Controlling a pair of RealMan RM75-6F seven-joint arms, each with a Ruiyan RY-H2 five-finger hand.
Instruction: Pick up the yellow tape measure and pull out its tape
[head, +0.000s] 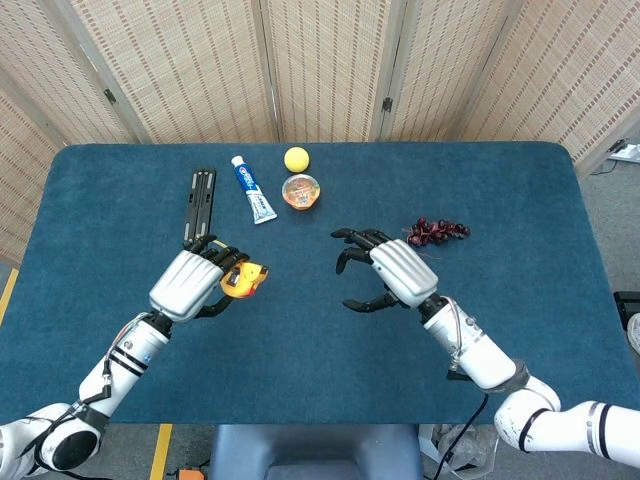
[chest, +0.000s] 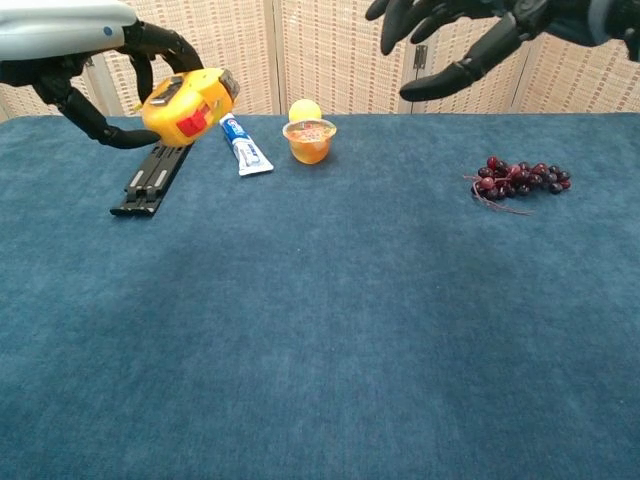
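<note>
My left hand (head: 196, 283) (chest: 95, 60) grips the yellow tape measure (head: 244, 280) (chest: 187, 105) and holds it well above the table, left of centre. The tape measure has a red patch on its side, and a short bit of tape shows outside the case. To its right my right hand (head: 388, 270) (chest: 480, 35) hovers at about the same height with its fingers spread towards the tape measure and nothing in them. A gap remains between the two hands.
On the blue table (head: 320, 340) lie a black folding stand (head: 198, 213) (chest: 155, 170), a toothpaste tube (head: 253, 189) (chest: 244, 146), a jelly cup (head: 301, 191) (chest: 310, 139), a yellow ball (head: 296, 158) (chest: 304, 109) and a bunch of dark grapes (head: 437, 231) (chest: 522, 177).
</note>
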